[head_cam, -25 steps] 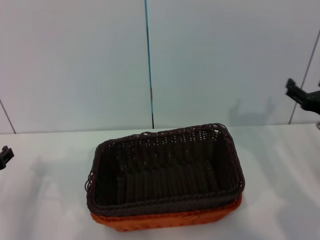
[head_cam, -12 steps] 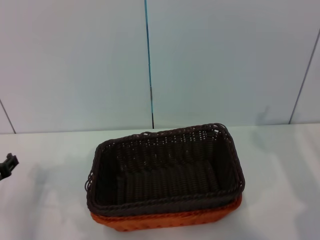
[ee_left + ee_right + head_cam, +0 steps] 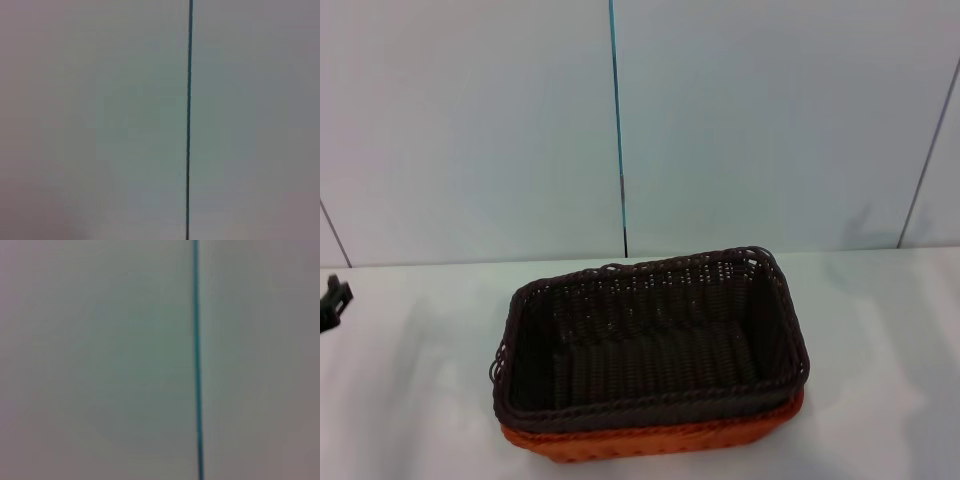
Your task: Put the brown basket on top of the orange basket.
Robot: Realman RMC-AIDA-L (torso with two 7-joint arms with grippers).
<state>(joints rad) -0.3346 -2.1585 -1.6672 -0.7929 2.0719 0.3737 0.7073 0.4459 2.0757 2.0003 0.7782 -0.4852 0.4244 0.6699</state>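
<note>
The brown basket (image 3: 650,340) sits nested in the orange basket (image 3: 660,438) at the middle of the white table in the head view. Only the lower front wall of the orange basket shows beneath the brown rim. The brown basket is slightly skewed, its right end turned toward the back. My left gripper (image 3: 332,300) shows as a small dark tip at the far left edge, well clear of the baskets. My right gripper is out of view. Both wrist views show only the pale wall and a dark seam.
The white table (image 3: 880,350) stretches to both sides of the baskets. A pale panelled wall (image 3: 770,120) with a blue-green vertical seam (image 3: 617,120) stands behind the table's back edge.
My right gripper has left the head view at the upper right. My left gripper tip has shifted slightly at the left edge. The baskets have not moved.
</note>
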